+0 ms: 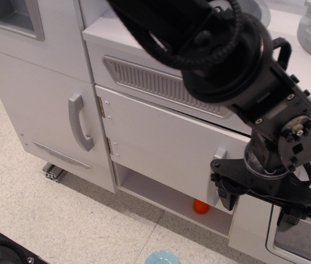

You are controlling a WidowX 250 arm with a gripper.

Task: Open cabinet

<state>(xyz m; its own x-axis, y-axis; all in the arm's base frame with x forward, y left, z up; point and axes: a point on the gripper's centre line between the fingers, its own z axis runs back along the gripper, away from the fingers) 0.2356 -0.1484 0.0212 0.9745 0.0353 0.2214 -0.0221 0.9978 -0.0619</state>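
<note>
The cabinet door (161, 146) is a wide, plain white panel in the middle of the toy kitchen, with two small metal hinges (102, 107) on its left edge. It stands slightly ajar, with a dark gap along its top edge and a white shelf (161, 192) showing below it. Its grey handle (219, 157) is at the right edge, its lower part hidden behind my gripper. My black gripper (257, 206) hangs in front of the door's right end, open. Its left finger (225, 195) is right at the handle; I cannot tell if it touches.
An orange ball (200, 207) lies on the lower shelf. A taller narrow door (39, 104) with a grey handle (81, 129) stands to the left. The windowed oven door (301, 242) is at the lower right. A light blue object (163, 257) lies on the floor.
</note>
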